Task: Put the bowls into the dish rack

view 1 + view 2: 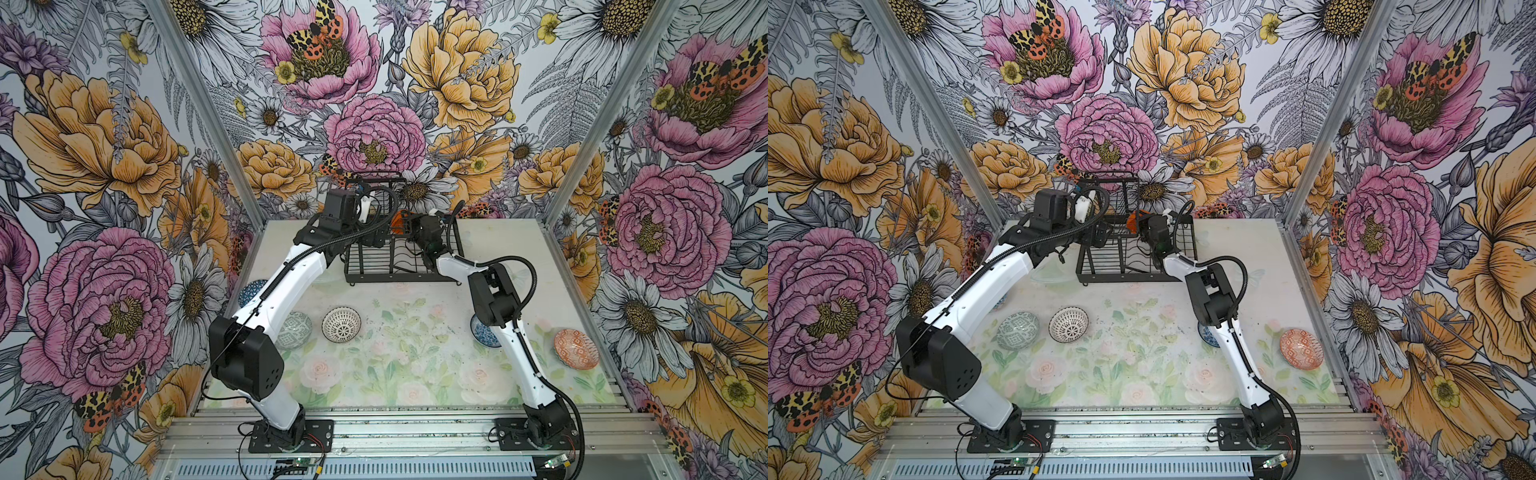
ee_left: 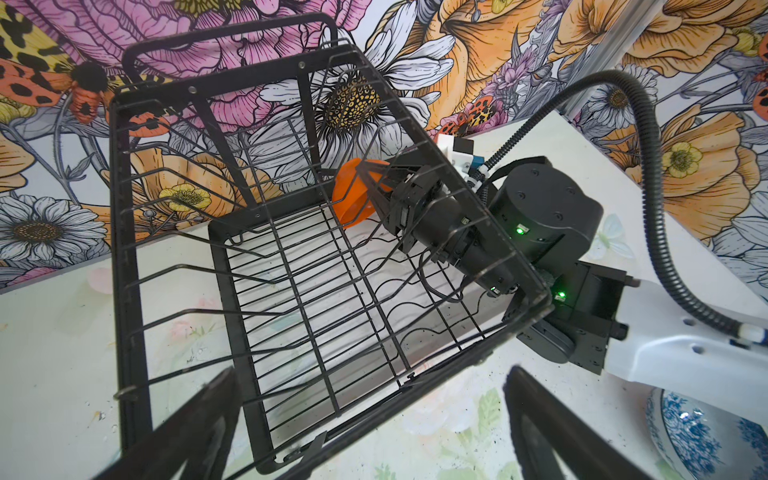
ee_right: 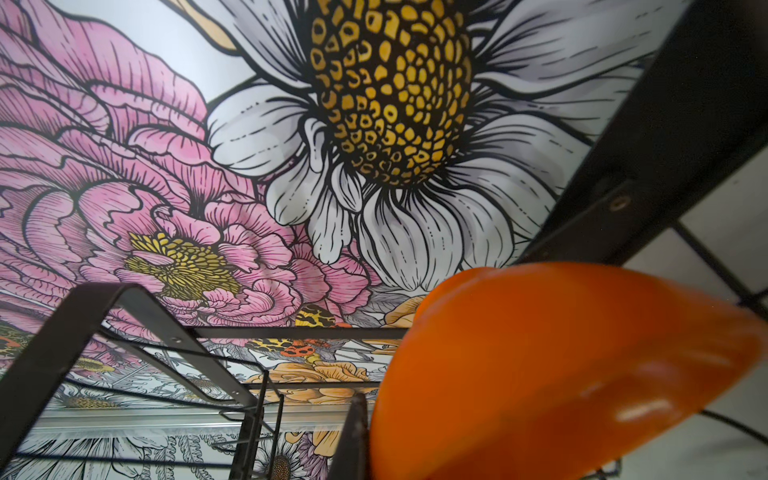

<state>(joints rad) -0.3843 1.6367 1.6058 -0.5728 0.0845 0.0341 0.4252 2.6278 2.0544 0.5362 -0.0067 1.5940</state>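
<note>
Orange bowl [image 2: 353,201]: inside the dish rack [image 2: 124,257], tipped on edge above the base wires, probably so it can stand in a slot.
Right gripper [image 2: 369,176]: pinched tight on that bowl's rim, reaching into the rack.
Left gripper [image 2: 374,374]: jaws spread wide, holding nothing, hovering at the rack's near end.
Other bowls: the lattice bowl [image 1: 341,324] and the rest lie on the table [image 1: 415,374].

Blue-white bowl [image 1: 482,333] (half) behind right arm [image 1: 516,353]
</note>
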